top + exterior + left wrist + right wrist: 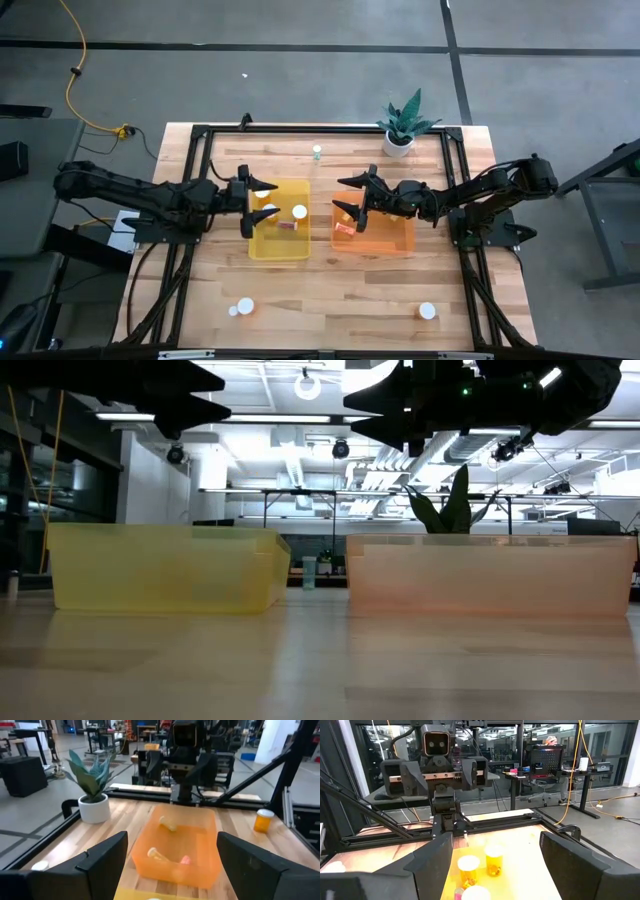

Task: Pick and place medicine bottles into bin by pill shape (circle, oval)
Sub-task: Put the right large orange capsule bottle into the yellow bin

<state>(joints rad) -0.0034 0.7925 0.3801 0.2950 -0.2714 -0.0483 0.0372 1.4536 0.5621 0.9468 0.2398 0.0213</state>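
Two bins (278,245) (385,241) side by side mid-table, bottles (299,212) inside, plant pot (398,146) behind.

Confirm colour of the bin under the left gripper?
Translucent yellow bin, clearest in the high view; the left gripper hangs open over it.

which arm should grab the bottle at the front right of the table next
Right. That bottle lies on the right arm's side, nearer the open, empty right gripper over the orange bin; the left gripper is farther away.
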